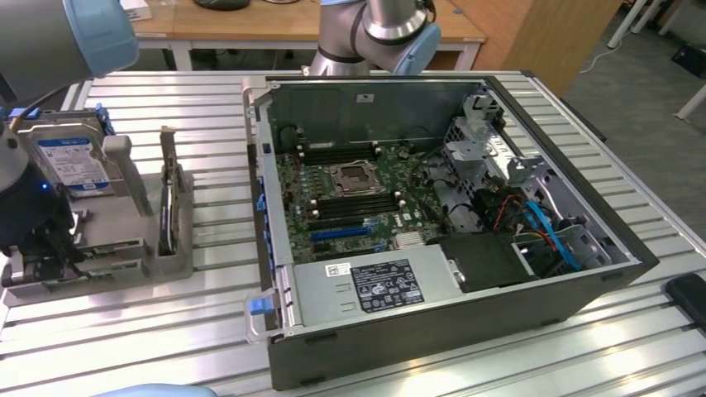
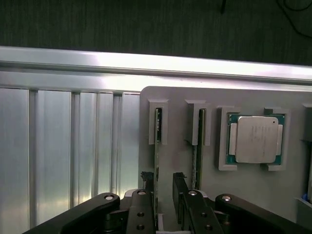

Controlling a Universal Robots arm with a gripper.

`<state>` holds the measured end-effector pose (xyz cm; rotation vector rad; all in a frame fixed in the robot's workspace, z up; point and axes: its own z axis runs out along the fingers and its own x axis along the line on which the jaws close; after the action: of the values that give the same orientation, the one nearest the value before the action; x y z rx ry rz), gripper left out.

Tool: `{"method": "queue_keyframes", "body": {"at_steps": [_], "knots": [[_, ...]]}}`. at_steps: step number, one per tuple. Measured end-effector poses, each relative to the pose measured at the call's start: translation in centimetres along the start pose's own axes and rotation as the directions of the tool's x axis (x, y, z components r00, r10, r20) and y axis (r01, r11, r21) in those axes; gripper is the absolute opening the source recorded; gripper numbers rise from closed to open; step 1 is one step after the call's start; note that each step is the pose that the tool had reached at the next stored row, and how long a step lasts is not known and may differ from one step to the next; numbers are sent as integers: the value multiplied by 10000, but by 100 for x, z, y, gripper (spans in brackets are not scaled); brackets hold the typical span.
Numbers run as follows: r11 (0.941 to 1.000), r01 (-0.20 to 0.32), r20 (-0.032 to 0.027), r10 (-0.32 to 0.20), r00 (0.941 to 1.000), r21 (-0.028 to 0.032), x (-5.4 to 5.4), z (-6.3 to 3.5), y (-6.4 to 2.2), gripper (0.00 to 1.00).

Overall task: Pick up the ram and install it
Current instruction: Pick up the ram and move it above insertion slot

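Note:
In the wrist view, a ram stick stands edge-on in a slot of the grey holder. My gripper is open, its dark fingers straddling the near end of that stick with a gap left on one side. A second ram stick stands in the neighbouring slot, outside the fingers. In the exterior view, a ram stick stands upright in the holder at that view's left, with the arm over that side.
A square silver CPU lies in the holder beside the sticks. A hard drive with a blue-white label stands in the holder. The open computer case with its motherboard sits on the slatted metal table.

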<state>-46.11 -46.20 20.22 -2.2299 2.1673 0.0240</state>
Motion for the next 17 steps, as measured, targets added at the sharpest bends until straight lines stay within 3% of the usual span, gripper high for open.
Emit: {"method": "queue_keyframes", "body": {"at_steps": [17], "knots": [[10000,1,0,-1,10000,20,16,94,25,30]]}}
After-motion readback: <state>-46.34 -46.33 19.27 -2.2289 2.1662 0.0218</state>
